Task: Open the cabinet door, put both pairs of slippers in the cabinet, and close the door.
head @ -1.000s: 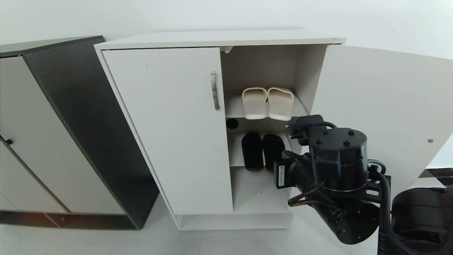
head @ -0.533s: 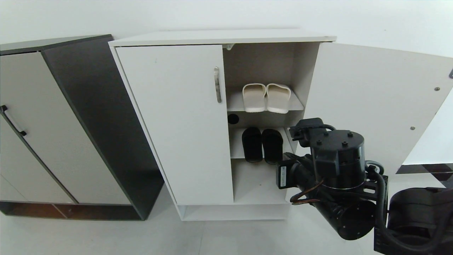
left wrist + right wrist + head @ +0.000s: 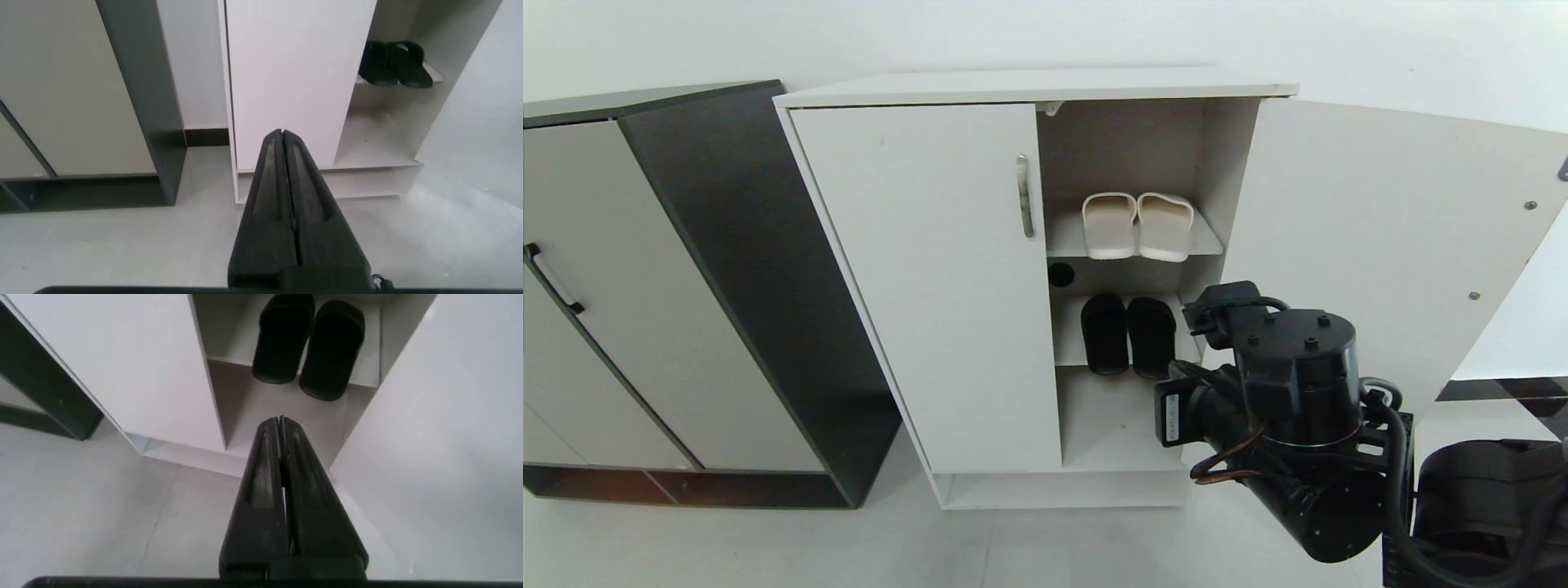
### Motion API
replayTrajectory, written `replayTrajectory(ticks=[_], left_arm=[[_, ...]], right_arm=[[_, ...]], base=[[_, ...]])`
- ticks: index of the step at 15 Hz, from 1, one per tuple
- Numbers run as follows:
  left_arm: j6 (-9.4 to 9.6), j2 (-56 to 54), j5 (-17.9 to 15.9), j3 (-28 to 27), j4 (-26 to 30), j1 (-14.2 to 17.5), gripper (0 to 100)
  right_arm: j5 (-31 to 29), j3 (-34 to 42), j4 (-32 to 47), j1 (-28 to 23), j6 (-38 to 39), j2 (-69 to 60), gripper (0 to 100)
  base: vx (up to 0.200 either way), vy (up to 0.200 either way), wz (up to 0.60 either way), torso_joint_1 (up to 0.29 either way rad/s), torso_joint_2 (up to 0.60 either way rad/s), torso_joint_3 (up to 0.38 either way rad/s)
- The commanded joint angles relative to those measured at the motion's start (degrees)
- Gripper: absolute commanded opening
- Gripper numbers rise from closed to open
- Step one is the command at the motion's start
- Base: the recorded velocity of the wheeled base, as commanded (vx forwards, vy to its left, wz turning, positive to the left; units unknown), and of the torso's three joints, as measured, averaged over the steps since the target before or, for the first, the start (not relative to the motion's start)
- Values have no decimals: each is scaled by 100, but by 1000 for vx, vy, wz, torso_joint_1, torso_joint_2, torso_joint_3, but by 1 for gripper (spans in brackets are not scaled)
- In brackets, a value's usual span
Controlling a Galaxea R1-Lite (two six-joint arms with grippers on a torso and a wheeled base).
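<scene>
The white cabinet (image 3: 1029, 84) has its right door (image 3: 1380, 237) swung wide open and its left door (image 3: 931, 278) shut. A white pair of slippers (image 3: 1137, 226) sits on the upper shelf. A black pair of slippers (image 3: 1129, 335) sits on the shelf below, also seen as black slippers (image 3: 306, 343) and black slippers (image 3: 398, 64). My right arm (image 3: 1290, 408) hangs low in front of the open side. My right gripper (image 3: 282, 422) is shut and empty, just outside the bottom compartment. My left gripper (image 3: 282, 135) is shut and empty, back from the closed door, above the floor.
A dark grey cabinet (image 3: 686, 286) with a black handle (image 3: 551, 278) stands close on the left. The closed door carries a metal handle (image 3: 1023, 196). The open door stands right beside my right arm. Light grey floor (image 3: 1013, 547) lies in front.
The head view shifted a second ago, so the camera moved. Since half a second ago my right arm has dropped slightly. Slippers and doors have stayed put.
</scene>
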Motion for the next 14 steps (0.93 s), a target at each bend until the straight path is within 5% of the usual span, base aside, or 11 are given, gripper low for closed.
replayTrajectory(ticks=[1,7,14], left_arm=[[-4,-1,-1,-6,2,1,0],[-4,-1,-1,2,2,1,0],[4,-1,-1,2,2,1,0]], right_arm=[[8,6,-9,5,-6,22,0],[43,14,-18,5,-14,39,0],[34,-3,-9,-13,-23,74,0]], base=[[0,0,0,0,0,0],[0,0,0,0,0,0],[0,0,0,27,-334,-318]])
